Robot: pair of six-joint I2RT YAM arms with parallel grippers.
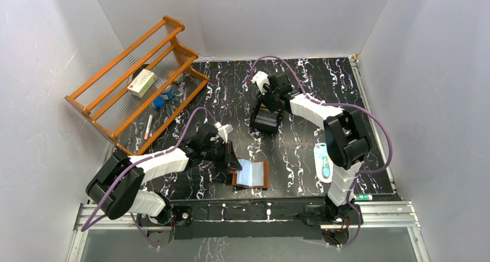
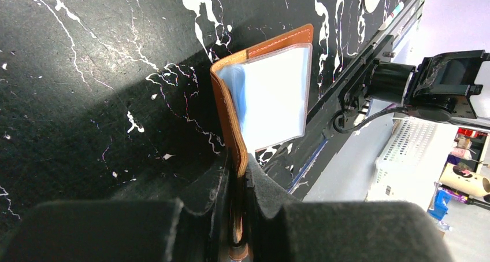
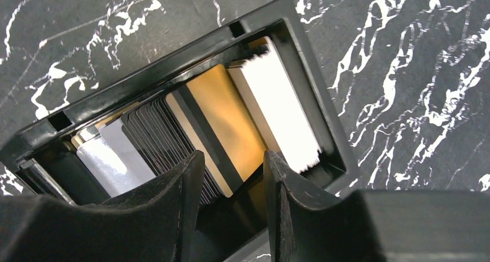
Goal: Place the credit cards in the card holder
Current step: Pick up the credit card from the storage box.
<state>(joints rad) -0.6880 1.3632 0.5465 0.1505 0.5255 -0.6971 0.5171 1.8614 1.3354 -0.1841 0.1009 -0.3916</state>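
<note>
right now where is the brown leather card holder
In the top view the brown leather card holder lies open at the table's near edge, centre-left, one edge pinched in the left gripper.

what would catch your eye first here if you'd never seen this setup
The brown card holder sits open front and centre, its pale blue sleeves showing, with the left gripper clamped on its edge. Farther back, the right gripper hangs open over a black tray packed with credit cards.

The card holder (image 1: pixel 252 174) is tan-brown leather with pale blue sleeves; the table (image 1: pixel 292 158) is black, veined white. In the black tray (image 3: pixel 144 81), the credit cards (image 3: pixel 225 120) are gold, white and silver-grey.
</note>
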